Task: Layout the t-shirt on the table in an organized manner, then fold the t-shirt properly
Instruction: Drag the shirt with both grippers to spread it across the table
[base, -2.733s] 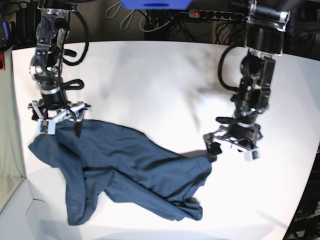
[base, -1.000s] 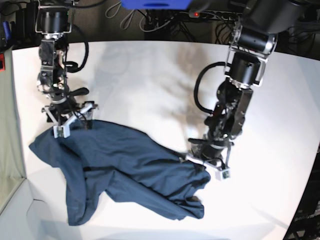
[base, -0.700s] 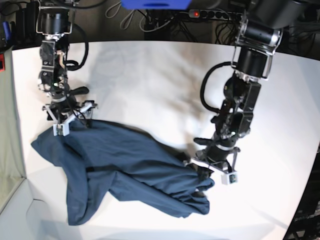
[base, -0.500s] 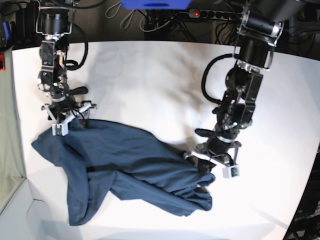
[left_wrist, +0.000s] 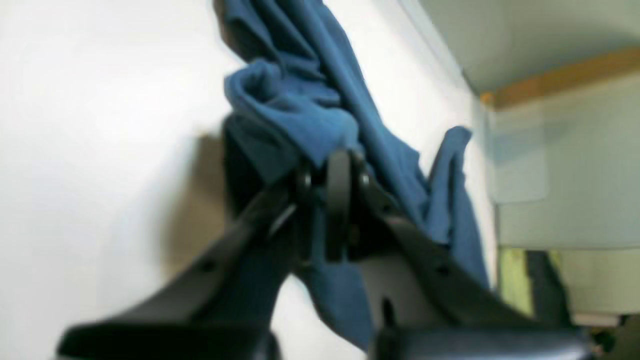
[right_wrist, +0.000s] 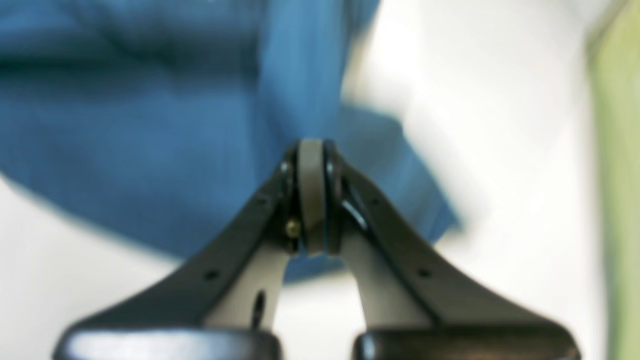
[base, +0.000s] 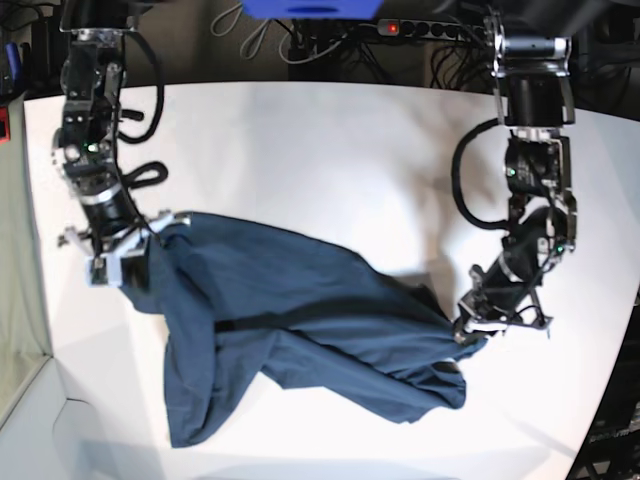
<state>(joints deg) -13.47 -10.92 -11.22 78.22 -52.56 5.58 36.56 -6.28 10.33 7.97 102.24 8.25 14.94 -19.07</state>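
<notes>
The dark navy t-shirt (base: 300, 320) lies crumpled on the white table (base: 300, 150), held only by my left gripper. In the base view my right gripper (base: 140, 250) is shut and empty above the shirt's upper left edge. My left gripper (base: 468, 332) is shut on its right end. The left wrist view shows the left gripper (left_wrist: 337, 165) closed on a bunched fold of the shirt (left_wrist: 310, 120). The right wrist view shows the right gripper (right_wrist: 311, 150) closed and empty above the shirt, blurred. The neck label is hidden.
A power strip (base: 430, 30), cables and a blue object (base: 310, 8) sit behind the table's far edge. A pale green panel (base: 15, 250) stands along the left side. The table's curved edge (base: 615, 340) runs close to my left arm.
My left gripper closed on the shirt's right end and pulled it to the right. The shirt's left part has slid to the right too, and the cloth is about as wide as before.
</notes>
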